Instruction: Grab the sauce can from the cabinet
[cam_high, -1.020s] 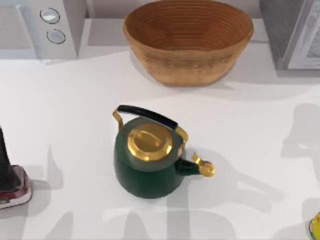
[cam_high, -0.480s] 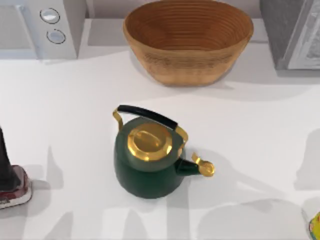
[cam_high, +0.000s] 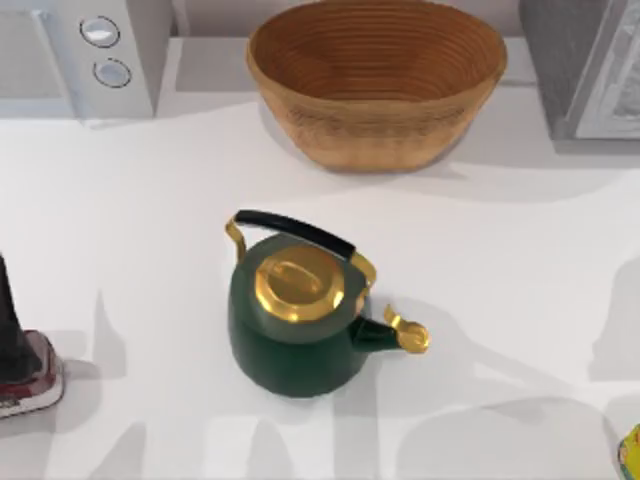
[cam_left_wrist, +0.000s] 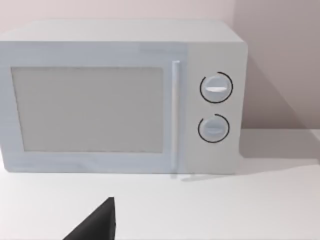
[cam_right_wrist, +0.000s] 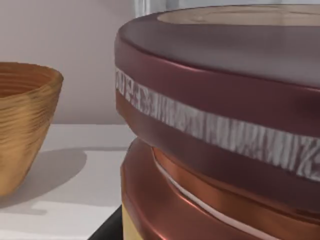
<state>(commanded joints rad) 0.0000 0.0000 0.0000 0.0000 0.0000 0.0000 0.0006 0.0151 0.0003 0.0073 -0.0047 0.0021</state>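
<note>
Maroon with a pale band, spotted sauce can (cam_right_wrist: 215, 125) looming right at right gripper (cam_right_wrist: 109, 229), wicker basket (cam_right_wrist: 22, 125) farther off behind it; could not tell whether clenched or released. Noted left gripper (cam_left_wrist: 97, 225) facing white microwave (cam_left_wrist: 120, 100) left of basket, state likewise untellable. Logged green kettle (cam_high: 295, 315) on table (cam_high: 500, 230) before basket, grey cabinet (cam_high: 585, 70) to basket's right.

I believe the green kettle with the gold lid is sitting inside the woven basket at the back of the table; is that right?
Not quite: the green kettle stands on the white table in front of the woven basket, apart from it, as the top view shows. Its lid is gold, as you said.
</note>
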